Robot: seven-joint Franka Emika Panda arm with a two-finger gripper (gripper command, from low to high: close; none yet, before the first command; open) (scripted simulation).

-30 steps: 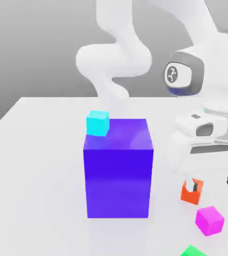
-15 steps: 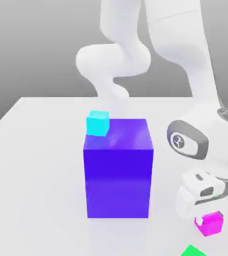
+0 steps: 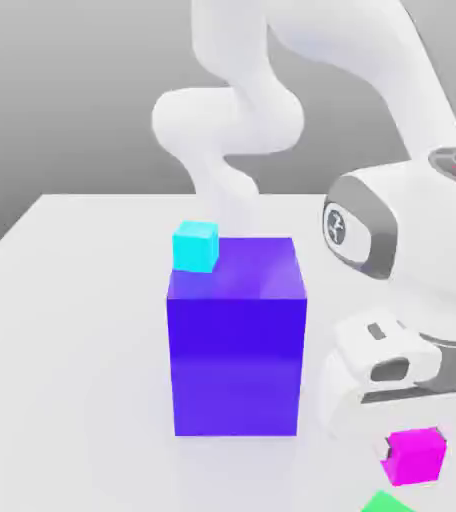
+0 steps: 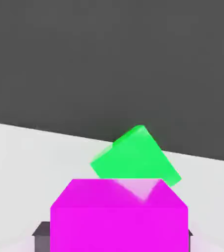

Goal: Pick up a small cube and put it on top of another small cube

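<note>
The exterior view looks from slightly above across a white tabletop [image 3: 72, 330] toward the white robot arm [image 3: 242, 110], which rises at the far side against a grey backdrop. A large glossy blue block [image 3: 236, 350] sits mid-frame, close to the lens.

The hand view sits low on the hand, very near a small magenta cube [image 4: 119, 216], and faces down at the table, with the dark grey floor past the table's edge.

Both views share the magenta cube [image 3: 417, 456] and a small green cube [image 4: 136, 158], which lies at the exterior view's lower right edge [image 3: 387, 502].
</note>
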